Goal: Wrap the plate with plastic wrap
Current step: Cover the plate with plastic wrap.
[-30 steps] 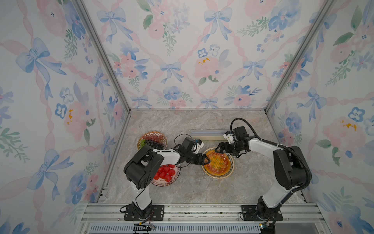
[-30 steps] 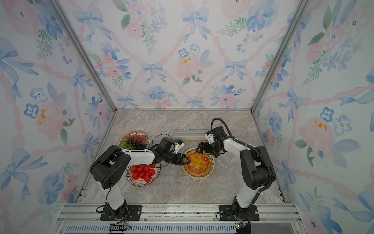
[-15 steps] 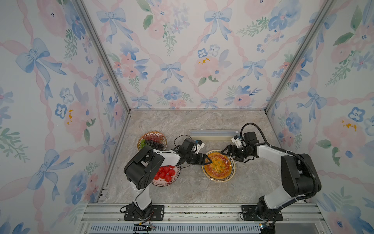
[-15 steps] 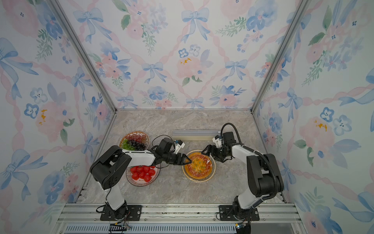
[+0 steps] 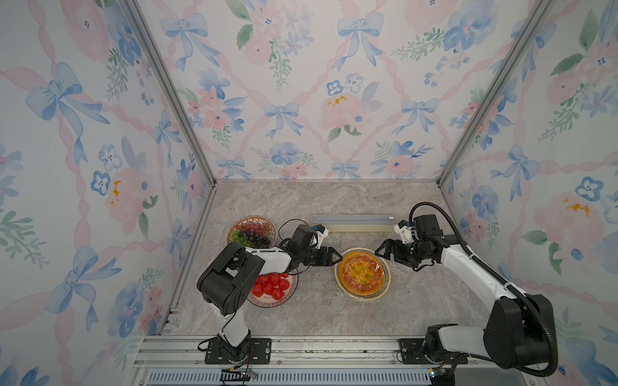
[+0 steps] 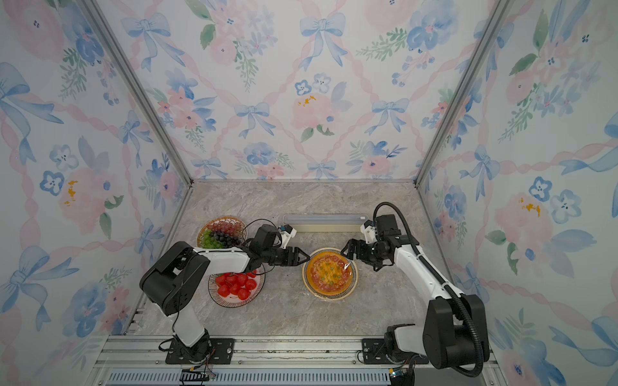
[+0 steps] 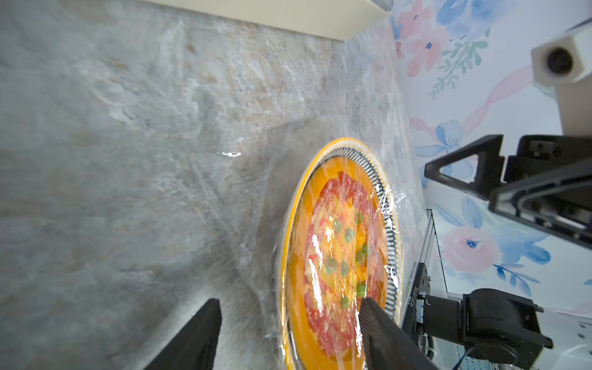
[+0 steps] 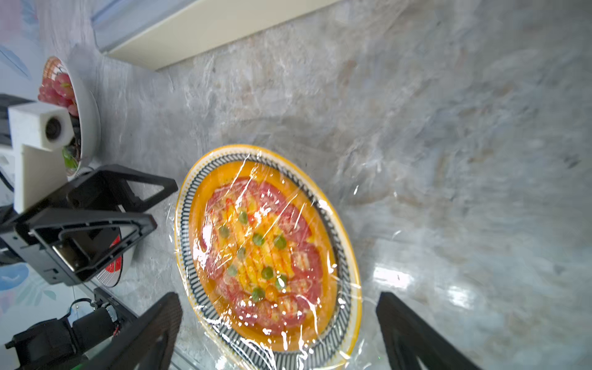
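Note:
The plate has a yellow rim, a striped band and pizza-like food, and sits mid-table. Clear, glossy plastic wrap lies crinkled over the plate and spreads onto the table around it. My left gripper is open at the plate's left edge, with the rim between its fingers. At the far-right edge my right gripper is open wide, its fingers either side of the rim. The long cream wrap box lies behind the plate.
A bowl of grapes stands at the back left. A plate of red tomatoes sits under the left forearm. Flowered walls close in the left, back and right sides.
My right gripper has drawn back to the right and slightly toward the front, off the plate's far part to its right edge. The left gripper has drawn back slightly to the left.

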### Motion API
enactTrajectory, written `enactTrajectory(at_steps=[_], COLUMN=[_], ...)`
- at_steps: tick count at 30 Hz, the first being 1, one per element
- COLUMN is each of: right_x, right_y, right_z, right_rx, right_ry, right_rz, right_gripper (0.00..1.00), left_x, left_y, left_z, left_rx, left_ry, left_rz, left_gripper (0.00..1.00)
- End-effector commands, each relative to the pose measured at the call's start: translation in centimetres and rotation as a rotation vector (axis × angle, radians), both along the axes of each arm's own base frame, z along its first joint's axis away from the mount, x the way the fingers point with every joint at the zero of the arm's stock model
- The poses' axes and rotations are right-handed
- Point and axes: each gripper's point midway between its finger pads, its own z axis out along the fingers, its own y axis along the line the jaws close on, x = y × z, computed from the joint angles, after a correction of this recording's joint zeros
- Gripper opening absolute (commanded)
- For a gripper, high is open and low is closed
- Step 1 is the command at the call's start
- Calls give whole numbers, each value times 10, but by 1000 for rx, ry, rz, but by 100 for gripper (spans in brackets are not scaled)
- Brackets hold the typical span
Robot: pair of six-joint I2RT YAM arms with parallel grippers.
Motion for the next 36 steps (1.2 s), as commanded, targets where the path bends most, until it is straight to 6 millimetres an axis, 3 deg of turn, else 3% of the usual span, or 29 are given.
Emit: enactTrajectory(at_steps=[1,23,36], right_x=[-25,-22,-14], right_y=[1,9,47], right_z=[-14,-56,-66], right_rx=[-50,-103,68], right_ry=[102,192,179], right_rz=[-18,7,11], right_gripper=[98,100,100], left_x=[1,-3,0], left_y=[9,8,7], left_z=[0,-2,1], left_rx=[23,21,22], left_ry=[-17,-7,-22], left_rz=[9,-7,-7], left_gripper=[69,67,67])
